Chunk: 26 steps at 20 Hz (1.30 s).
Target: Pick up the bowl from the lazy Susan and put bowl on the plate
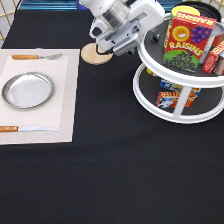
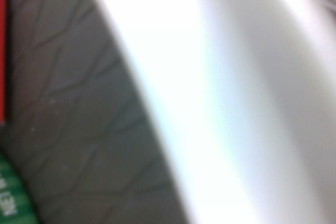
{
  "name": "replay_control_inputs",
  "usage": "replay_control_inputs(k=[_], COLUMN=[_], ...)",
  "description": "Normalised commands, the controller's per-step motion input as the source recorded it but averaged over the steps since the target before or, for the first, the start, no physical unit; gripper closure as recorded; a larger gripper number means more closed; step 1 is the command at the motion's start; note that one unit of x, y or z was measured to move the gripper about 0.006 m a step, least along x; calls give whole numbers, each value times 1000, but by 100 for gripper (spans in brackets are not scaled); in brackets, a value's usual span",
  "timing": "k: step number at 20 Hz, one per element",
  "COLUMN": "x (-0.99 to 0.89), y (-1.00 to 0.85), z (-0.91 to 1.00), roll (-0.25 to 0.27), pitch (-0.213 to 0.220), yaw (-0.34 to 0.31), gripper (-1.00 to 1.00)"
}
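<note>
One hand (image 1: 131, 44) hangs at the lazy Susan's (image 1: 150, 107) left rim, grip unreadable; plate (image 1: 27, 90) sits bare, far left.

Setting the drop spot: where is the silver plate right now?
The plate lies at the exterior view's left on the placemat, between the fork above and the knife below.

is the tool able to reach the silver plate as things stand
Probably yes: the plate lies bare at the exterior view's left, fork and knife apart from it. The tool sits at the lazy Susan's upper rim, with nothing tall between them.
</note>
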Motion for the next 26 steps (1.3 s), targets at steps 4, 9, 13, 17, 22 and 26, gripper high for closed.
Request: replay_control_inputs(k=[4, 9, 13, 17, 22, 26], x=[666, 227, -268, -664, -914, -1000], y=[-27, -102, 0, 45, 102, 264], z=[9, 174, 701, 686, 187, 0], roll=[58, 38, -56, -100, -111, -124], pitch=[0, 0, 0, -6, -12, 0], yaw=[101, 69, 7, 0, 12, 31], gripper=[-100, -100, -100, -100, -100, -100])
